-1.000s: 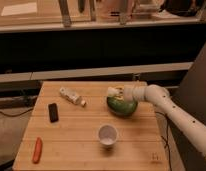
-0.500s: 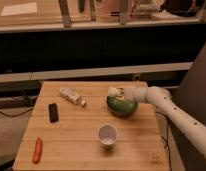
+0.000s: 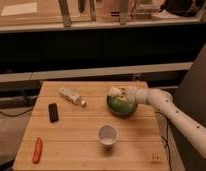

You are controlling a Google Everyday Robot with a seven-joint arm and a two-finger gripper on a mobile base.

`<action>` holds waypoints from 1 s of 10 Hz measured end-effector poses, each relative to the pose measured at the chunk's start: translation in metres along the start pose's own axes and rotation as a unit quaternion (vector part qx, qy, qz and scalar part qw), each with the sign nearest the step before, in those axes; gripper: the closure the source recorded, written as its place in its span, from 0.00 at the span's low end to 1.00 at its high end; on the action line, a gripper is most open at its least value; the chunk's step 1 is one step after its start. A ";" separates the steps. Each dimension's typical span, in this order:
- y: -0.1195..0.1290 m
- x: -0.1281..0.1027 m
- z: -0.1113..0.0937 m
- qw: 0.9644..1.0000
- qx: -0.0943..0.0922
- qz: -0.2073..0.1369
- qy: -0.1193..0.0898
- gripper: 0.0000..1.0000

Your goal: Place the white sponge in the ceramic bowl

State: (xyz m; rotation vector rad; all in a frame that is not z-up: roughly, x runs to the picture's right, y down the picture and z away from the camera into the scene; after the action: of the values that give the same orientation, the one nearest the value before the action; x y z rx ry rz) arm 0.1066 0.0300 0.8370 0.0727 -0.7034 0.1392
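Note:
The green ceramic bowl (image 3: pixel 121 106) stands on the right part of the wooden table (image 3: pixel 76 150). My gripper (image 3: pixel 119 93) reaches in from the right on a white arm (image 3: pixel 168 107) and hovers over the bowl's far rim. It is starting to open on the white sponge (image 3: pixel 115 91), an off-white lump held just above the bowl's inside. The sponge's lower part is hidden by the bowl and the fingers.
A white bottle (image 3: pixel 72 96) lies on its side at the back left. A black slab (image 3: pixel 53 112) lies left of centre. A white cup (image 3: pixel 107 135) stands in front of the bowl. An orange-red stick-like thing (image 3: pixel 37 149) lies near the front left edge.

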 end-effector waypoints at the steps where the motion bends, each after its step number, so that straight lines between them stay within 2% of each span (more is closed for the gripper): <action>1: 0.000 0.000 0.001 1.000 0.000 0.001 0.001 0.70; 3: 0.001 0.001 0.001 1.000 0.000 0.002 0.003 0.48; 6: 0.001 0.002 0.001 1.000 -0.002 0.004 0.003 0.21; 10: 0.002 0.004 0.003 1.000 -0.004 0.004 0.003 0.20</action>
State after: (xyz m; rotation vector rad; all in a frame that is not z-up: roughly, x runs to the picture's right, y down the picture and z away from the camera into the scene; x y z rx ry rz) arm 0.1078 0.0320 0.8419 0.0616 -0.6984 0.1447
